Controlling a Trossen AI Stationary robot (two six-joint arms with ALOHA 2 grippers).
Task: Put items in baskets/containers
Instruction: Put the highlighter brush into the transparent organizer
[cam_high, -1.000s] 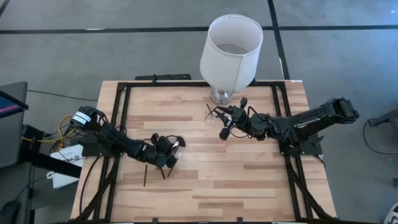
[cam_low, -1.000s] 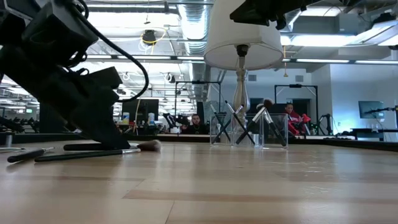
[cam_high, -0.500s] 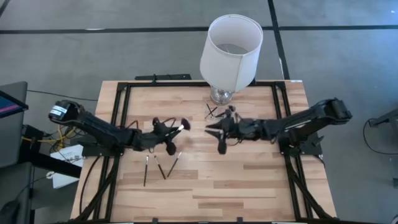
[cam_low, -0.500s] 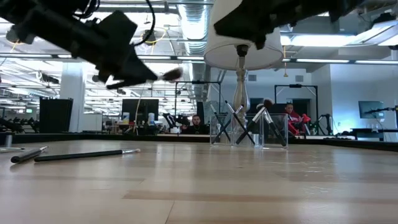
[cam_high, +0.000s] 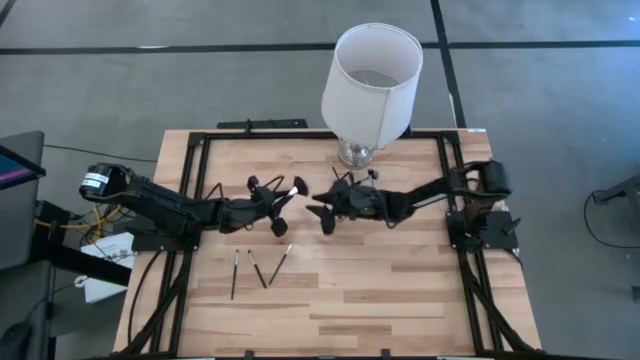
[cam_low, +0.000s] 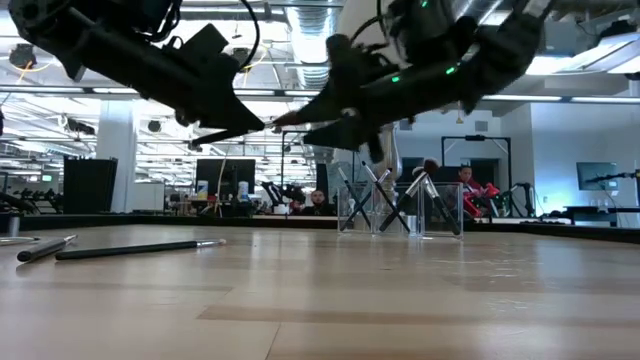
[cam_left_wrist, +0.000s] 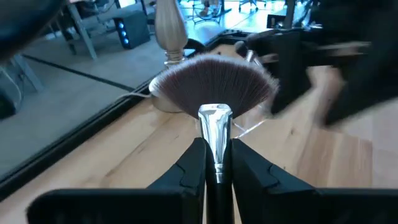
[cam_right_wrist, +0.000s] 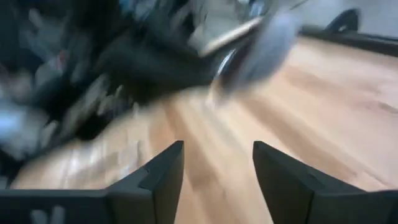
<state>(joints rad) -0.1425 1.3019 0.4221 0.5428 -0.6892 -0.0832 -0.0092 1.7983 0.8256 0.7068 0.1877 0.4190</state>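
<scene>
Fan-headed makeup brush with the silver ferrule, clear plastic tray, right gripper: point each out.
Fan-headed makeup brush with the silver ferrule (cam_left_wrist: 214, 84): left wrist view, on the spread bristles.
Clear plastic tray (cam_low: 400, 208): low view, on its front wall.
Right gripper (cam_right_wrist: 217, 163): right wrist view, midway between its parted fingertips.

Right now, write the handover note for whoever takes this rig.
Left claw: shut on the fan brush, held in the air mid-table.
Right claw: open, empty, facing the left claw near the brush head.
Done: several brushes stand in the clear tray by the lamp.
Left: the fan brush, plus three brushes lying on the table.
</scene>
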